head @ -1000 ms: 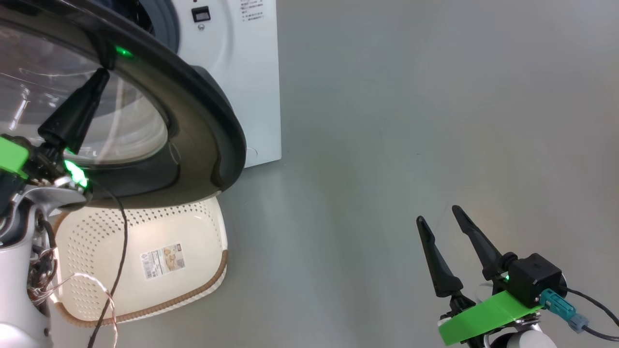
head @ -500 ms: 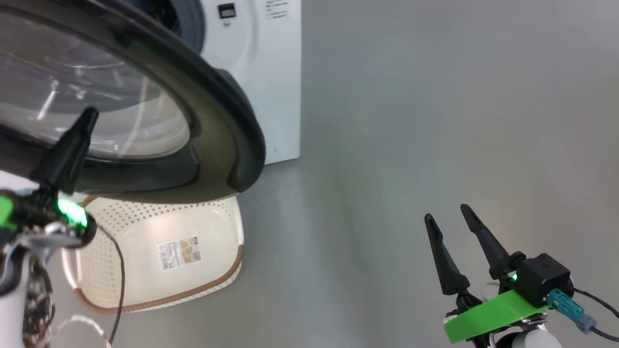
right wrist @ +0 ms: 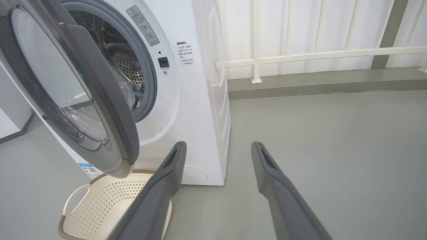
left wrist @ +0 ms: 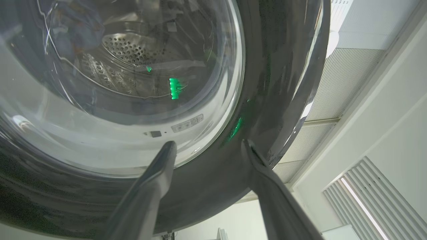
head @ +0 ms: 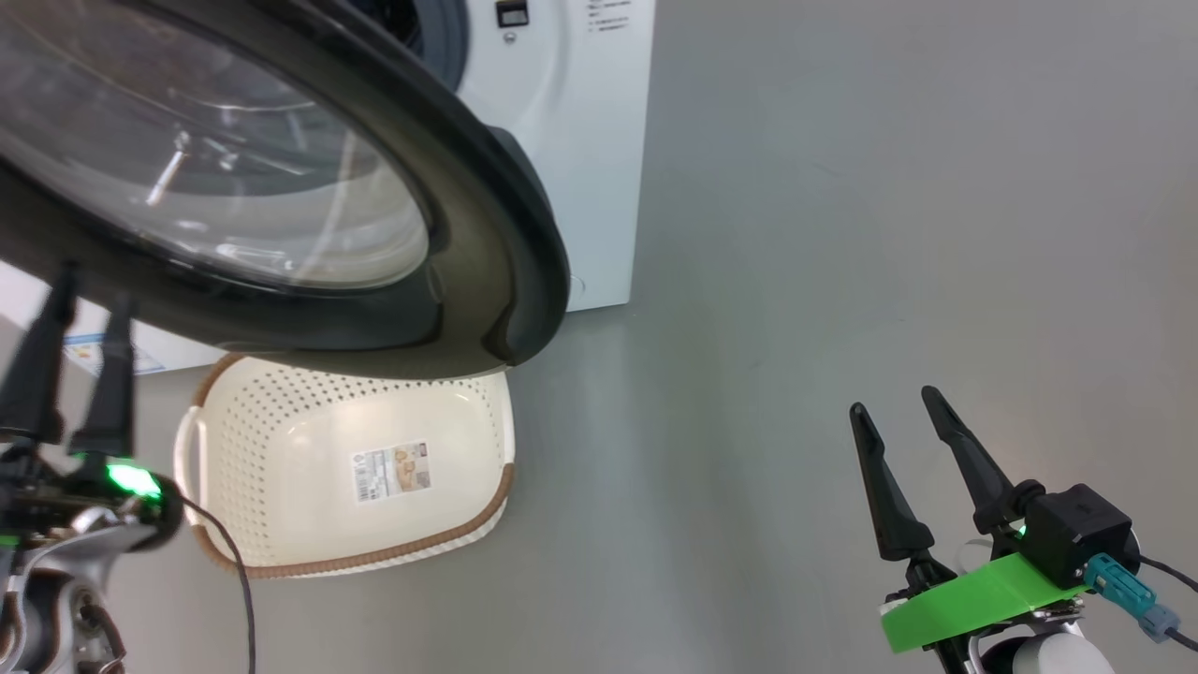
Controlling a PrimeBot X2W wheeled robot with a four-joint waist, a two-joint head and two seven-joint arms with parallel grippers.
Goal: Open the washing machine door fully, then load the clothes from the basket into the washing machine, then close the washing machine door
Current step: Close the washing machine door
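The washing machine (head: 580, 140) stands at the top with its door (head: 487, 253) swung partly open, black ring and glass bowl towards me. Under the door lies the cream basket (head: 374, 560), with nothing in it but its label. My left gripper (head: 92, 288) is open at the lower left, just below the door's ring and apart from it. In the left wrist view its fingers (left wrist: 153, 180) point up at the ring (left wrist: 267, 83). Bluish fabric (left wrist: 71, 26) shows dimly through the glass, inside the drum. My right gripper (head: 893, 402) stands open over bare floor at the lower right.
Grey floor (head: 842, 234) spreads to the right of the machine. In the right wrist view a white railing (right wrist: 317, 55) and a low grey kerb (right wrist: 317, 85) run behind it. The door overhangs only the far rim of the basket.
My left gripper has come away from the door's ring and dropped below it. The whole head view has shifted right as the camera turned. The right gripper has kept its place.
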